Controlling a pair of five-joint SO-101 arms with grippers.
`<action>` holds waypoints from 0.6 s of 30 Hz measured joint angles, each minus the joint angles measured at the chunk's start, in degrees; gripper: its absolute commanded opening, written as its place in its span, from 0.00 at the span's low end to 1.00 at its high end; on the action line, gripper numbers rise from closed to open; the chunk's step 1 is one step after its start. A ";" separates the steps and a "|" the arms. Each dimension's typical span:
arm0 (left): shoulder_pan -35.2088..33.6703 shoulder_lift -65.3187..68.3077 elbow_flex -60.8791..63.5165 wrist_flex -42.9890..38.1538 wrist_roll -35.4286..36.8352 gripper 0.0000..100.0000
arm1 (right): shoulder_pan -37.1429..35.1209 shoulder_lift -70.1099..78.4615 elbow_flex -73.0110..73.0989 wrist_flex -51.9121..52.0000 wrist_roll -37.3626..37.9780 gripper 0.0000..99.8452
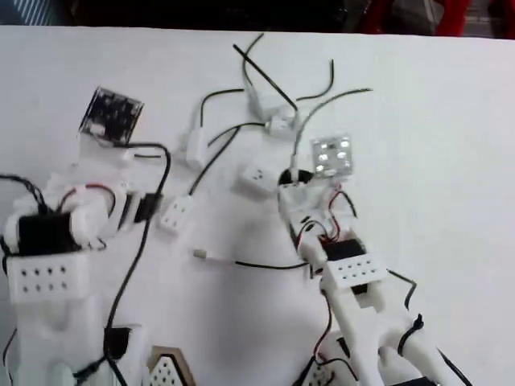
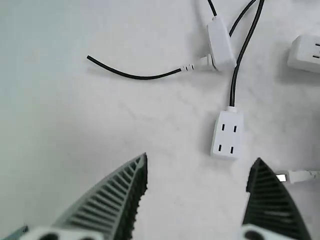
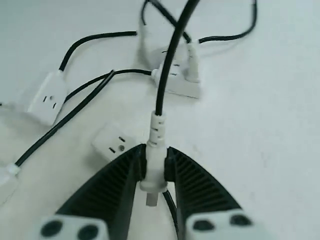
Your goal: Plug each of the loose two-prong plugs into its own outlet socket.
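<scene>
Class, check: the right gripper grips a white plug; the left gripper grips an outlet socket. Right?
No: the left wrist view shows the left gripper open, the outlet socket lying free. The right gripper does grip the white plug.

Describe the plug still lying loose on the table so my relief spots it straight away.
Look at the table between the two arms. Nearer the arm bases than the white socket block by the left claw lies a small white plug. Unlike the held plug in the right claw, it lies free, its black cord trailing toward the right arm.
</scene>
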State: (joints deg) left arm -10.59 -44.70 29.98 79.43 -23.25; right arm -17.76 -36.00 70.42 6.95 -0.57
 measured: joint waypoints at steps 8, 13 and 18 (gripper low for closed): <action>-2.37 -10.11 11.52 -0.53 7.65 0.31 | -13.19 -0.09 -0.53 0.44 12.22 0.02; -7.82 -10.29 16.79 -6.51 10.90 0.32 | -20.13 -0.09 -4.31 3.60 12.75 0.02; -5.54 -10.29 23.21 -12.84 6.77 0.32 | -21.63 -0.09 -4.92 3.69 11.52 0.02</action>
State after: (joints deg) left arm -16.13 -54.99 53.19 66.59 -16.48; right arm -39.38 -36.09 65.49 10.64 10.95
